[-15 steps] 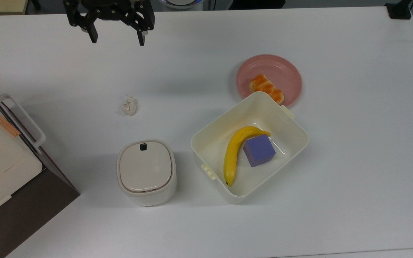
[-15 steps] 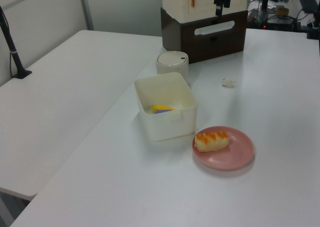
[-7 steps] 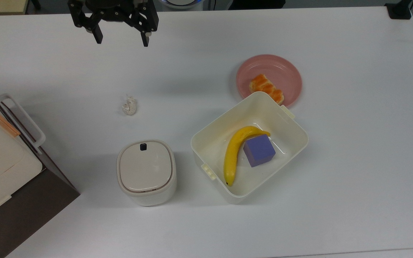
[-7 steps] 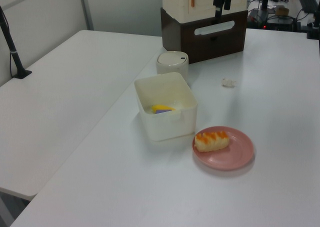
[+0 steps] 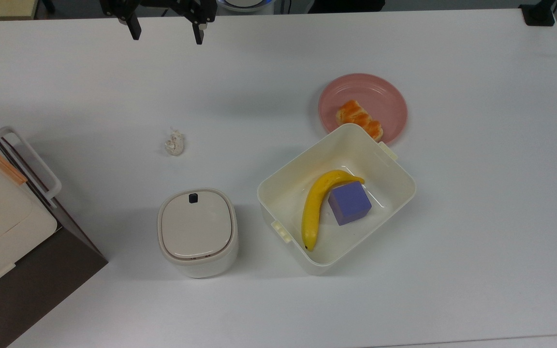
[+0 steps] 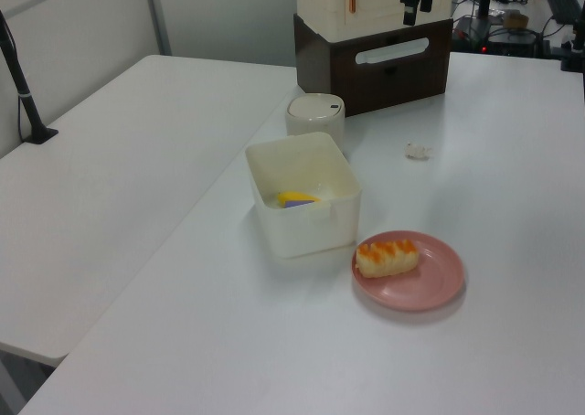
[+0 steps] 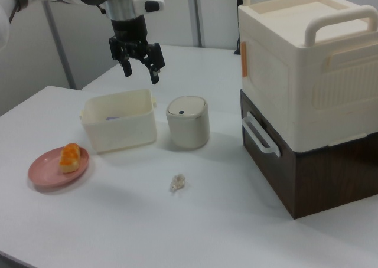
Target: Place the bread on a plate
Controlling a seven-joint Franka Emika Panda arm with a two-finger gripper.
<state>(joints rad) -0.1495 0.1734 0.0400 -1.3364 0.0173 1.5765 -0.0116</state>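
Observation:
The bread [image 5: 359, 119] [image 6: 388, 257] [image 7: 69, 157], an orange-glazed bun, lies on the pink plate [image 5: 385, 96] [image 6: 430, 287] [image 7: 44, 175], close to the rim beside the tub. My gripper [image 5: 166, 36] [image 7: 140, 72] hangs high above the table near the top view's upper left, far from the plate. It is open and holds nothing. In the left view the gripper [image 6: 410, 15] shows at the top edge in front of the stacked box.
A cream tub [image 5: 394, 166] holding a banana [image 5: 313, 210] and a purple cube [image 5: 349, 203] sits against the plate. A lidded cream canister [image 5: 197, 232] stands at the top view's lower centre-left. A whitish lump [image 5: 174, 143] lies on the table. A large cream and brown box [image 7: 307, 91] stands at the right view's right.
The open gripper has moved toward the top view's upper edge and slightly right, rising away from the table. The bread, plate and tub have not moved.

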